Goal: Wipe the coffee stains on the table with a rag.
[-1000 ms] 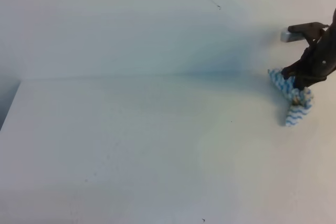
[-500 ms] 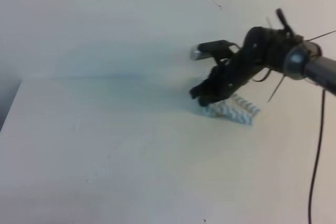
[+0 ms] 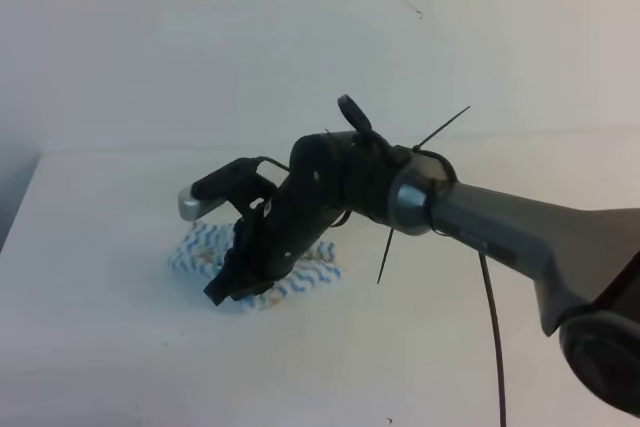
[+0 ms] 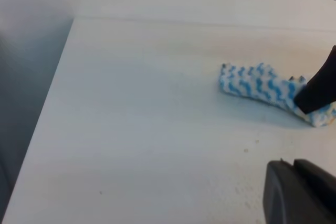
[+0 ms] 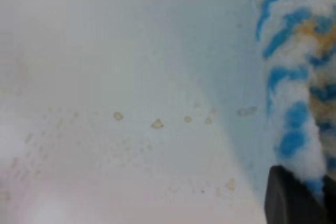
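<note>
My right gripper (image 3: 235, 282) reaches across to the left middle of the white table (image 3: 110, 347). It is shut on the blue and white striped rag (image 3: 205, 245) and presses it onto the table top. The left wrist view shows the rag (image 4: 254, 83) lying bunched, with the right gripper's black finger on its right end. In the right wrist view the rag (image 5: 294, 72) hangs at the right, with brownish smudges. Beside it are a few small tan droplets of the coffee stains (image 5: 157, 124) and faint smears; no larger blot shows. Only a dark corner of my left gripper (image 4: 302, 192) is in view.
The pale wall (image 3: 200, 37) rises behind the table. The table's left edge (image 4: 58, 93) drops off to a grey gap. A thin black cable (image 3: 492, 327) hangs from the right arm.
The right arm has swept from the far right to the left middle of the table, dragging the rag along the surface.
</note>
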